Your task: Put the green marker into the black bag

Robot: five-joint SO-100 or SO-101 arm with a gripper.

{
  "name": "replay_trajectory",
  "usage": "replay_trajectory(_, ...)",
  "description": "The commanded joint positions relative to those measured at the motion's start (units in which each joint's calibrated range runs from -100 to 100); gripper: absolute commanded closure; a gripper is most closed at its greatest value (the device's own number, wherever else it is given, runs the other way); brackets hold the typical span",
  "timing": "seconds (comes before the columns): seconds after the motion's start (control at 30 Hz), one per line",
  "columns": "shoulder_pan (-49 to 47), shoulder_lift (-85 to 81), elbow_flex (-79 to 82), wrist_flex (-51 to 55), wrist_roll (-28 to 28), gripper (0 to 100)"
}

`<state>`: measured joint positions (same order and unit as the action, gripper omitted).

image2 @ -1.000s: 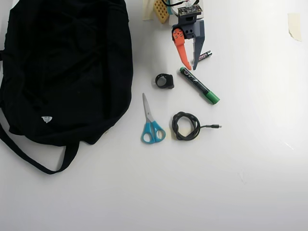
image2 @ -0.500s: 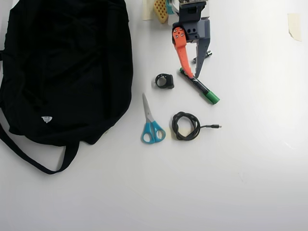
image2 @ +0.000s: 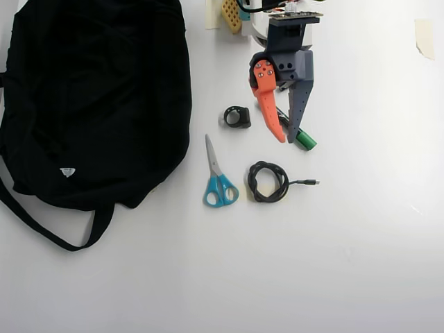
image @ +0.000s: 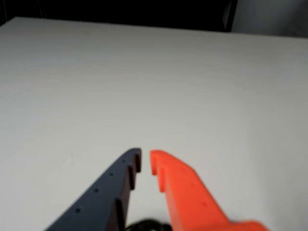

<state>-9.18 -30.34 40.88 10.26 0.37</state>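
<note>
Since the earlier frames the pincer (image2: 287, 138) has advanced down the overhead view and now lies over the green marker (image2: 303, 141), covering most of its barrel; the green end shows beside the dark finger's tip, and part of the black barrel between the fingers. The marker lies on the white table (image2: 361, 229), long axis diagonal, green end toward lower right. In the wrist view the pincer (image: 145, 161) stands narrow, tips nearly meeting, nothing visibly between them. The arm reaches from the top edge, fingers pointing down. Scissors (image2: 219, 179) and coiled cable (image2: 269, 182) lie nearby; the black bag (image2: 90, 97) sits well apart at left.
</note>
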Motion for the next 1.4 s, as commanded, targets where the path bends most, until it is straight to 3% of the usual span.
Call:
replay_trajectory(0.0, 0.28, 3.37, -7.55, -1.05, 0.05, 98)
replay_trajectory(0.13, 0.36, 6.69, -12.13, -1.05, -3.3, 98)
replay_trajectory(0.73, 2.0, 22.88, -31.54, -1.48, -0.58, 98)
replay_trajectory(1.37, 1.56, 22.46, -31.27, -0.87, -1.21, 98)
